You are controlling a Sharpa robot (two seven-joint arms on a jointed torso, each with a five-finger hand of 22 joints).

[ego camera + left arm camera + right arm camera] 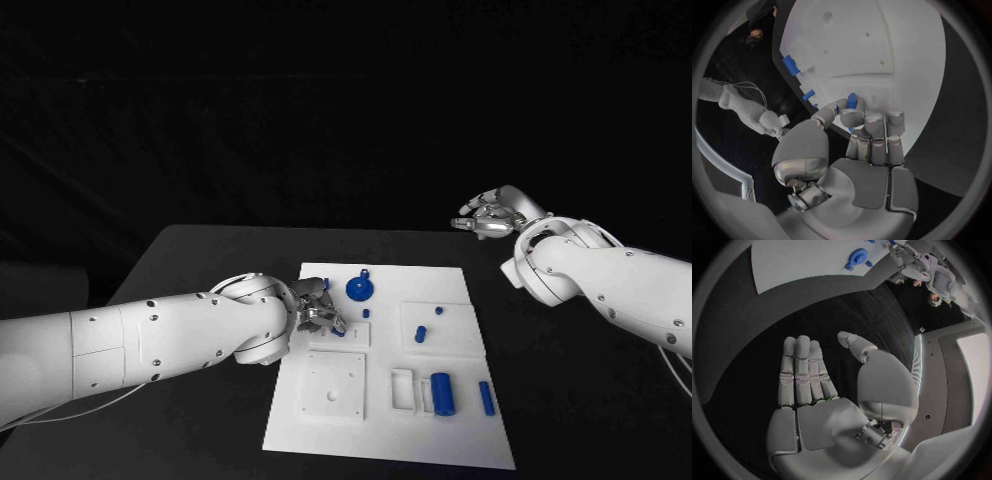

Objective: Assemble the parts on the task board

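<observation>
The white task board (pixel 418 445) lies in the middle of the black table. My left hand (pixel 313 311) is at the board's left edge, and its thumb and fingers pinch a small blue part (pixel 852 101) just over the board (pixel 879 45). On the board lie a round blue disc (pixel 359 290), a short blue peg (pixel 420 334), a blue cylinder (pixel 444 393) and a blue bar (pixel 488 398). My right hand (pixel 493 216) is raised beyond the board's far right corner. Its fingers (pixel 803 372) are straight, the thumb is apart, and it holds nothing.
A raised white square plate (pixel 332 385) sits on the board's near left part, with slotted holders beside it. One more blue part stands at the board's far left, near my left hand. Bare black table (pixel 577 400) lies to the right of the board.
</observation>
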